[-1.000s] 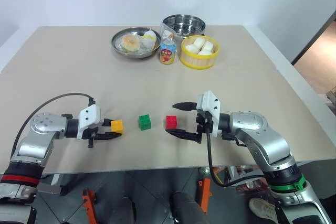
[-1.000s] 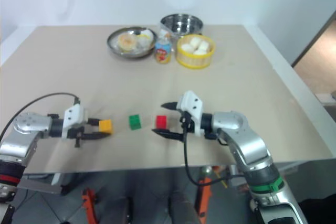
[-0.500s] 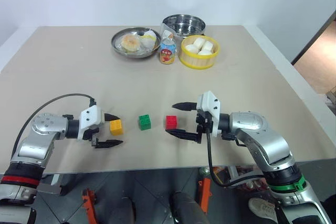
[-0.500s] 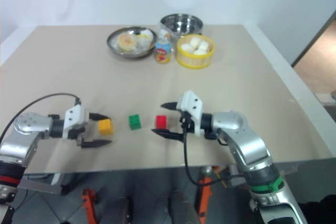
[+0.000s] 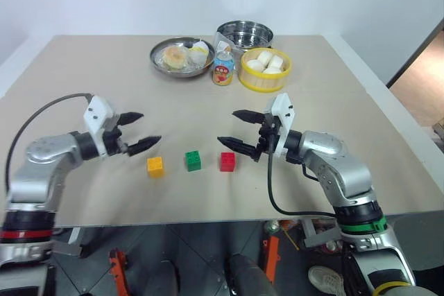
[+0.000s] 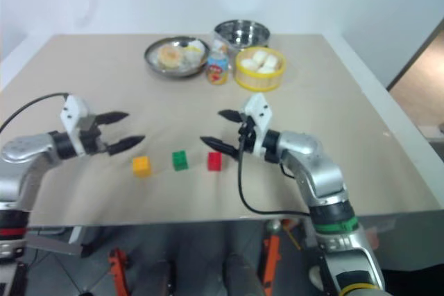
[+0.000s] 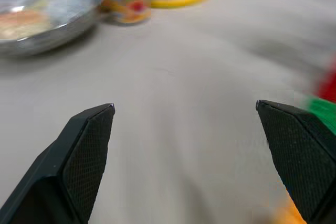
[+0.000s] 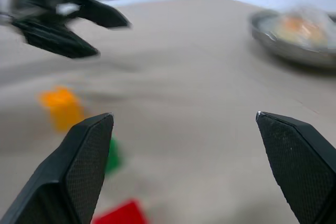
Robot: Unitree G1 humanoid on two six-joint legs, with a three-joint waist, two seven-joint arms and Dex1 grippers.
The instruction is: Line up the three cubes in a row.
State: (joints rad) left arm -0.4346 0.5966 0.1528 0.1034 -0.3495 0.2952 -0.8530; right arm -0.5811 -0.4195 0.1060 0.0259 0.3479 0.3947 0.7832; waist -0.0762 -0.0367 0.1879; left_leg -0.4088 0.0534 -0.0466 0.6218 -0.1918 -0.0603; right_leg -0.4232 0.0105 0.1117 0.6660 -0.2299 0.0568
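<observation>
Three studded cubes sit in a row on the tan table (image 5: 104, 88) near its front edge: a yellow-orange cube (image 5: 155, 166), a green cube (image 5: 193, 161) and a red cube (image 5: 227, 161). My left gripper (image 5: 139, 129) hovers open above and left of the yellow-orange cube, holding nothing. My right gripper (image 5: 234, 129) hovers open just above and right of the red cube, also holding nothing. The right wrist view shows the yellow-orange cube (image 8: 61, 106), the green cube (image 8: 110, 156) and the red cube (image 8: 121, 214) below its fingers, with the left gripper (image 8: 105, 32) beyond them.
At the back of the table stand a metal plate of food (image 5: 179, 56), a small bottle (image 5: 223, 68), a steel pot (image 5: 244, 33) and a yellow bowl of white buns (image 5: 264, 68). Table edges run close on the right and front.
My left gripper opened, let go of the yellow-orange cube and rose up and away from it. My right gripper also lifted and drew back from the red cube. The camera view shifted slightly.
</observation>
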